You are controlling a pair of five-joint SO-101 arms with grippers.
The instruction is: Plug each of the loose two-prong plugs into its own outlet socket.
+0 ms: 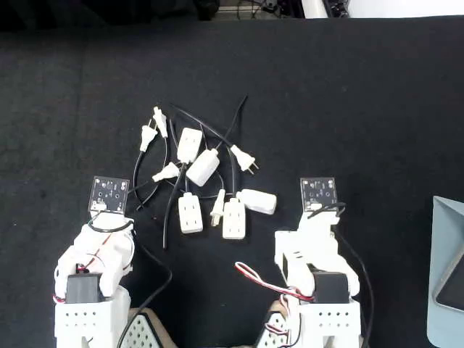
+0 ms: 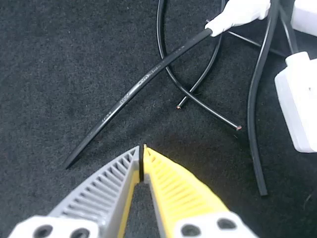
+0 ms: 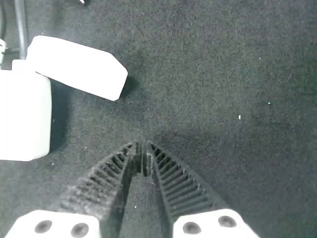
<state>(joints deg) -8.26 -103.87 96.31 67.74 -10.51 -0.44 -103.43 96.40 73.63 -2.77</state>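
Both claws are pinched shut and hold nothing: the left claw (image 2: 142, 148) has its grey and yellow fingers tip to tip above the black table (image 1: 377, 109), and the right claw (image 3: 143, 145) has its two black fingers meeting the same way. Everything I need lies in one heap ahead of the arms and between them, a little nearer the left arm. The first move, as I judge it, turns on the nearest plug (image 1: 166, 172). It lies ahead of the left claw and off toward the middle, slanting across my line of reach. Its black cord (image 2: 143, 84) trails back toward that claw, so the prongs should point away into the heap. Two socket blocks lie face up with their slots showing and their long axes running away from the arms: the left block (image 1: 191, 212) and the right block (image 1: 233, 219), with a second plug (image 1: 217, 209) lying between them. A plain white block (image 3: 74, 67) is the thing closest to the right claw, just beside the right block. Hard to make out: the nearest plug's prongs are cut off in the left wrist view and too small from above. The cords cross so much that I cannot trace them, and I cannot tell which face the farther white blocks (image 1: 190, 143) turn up
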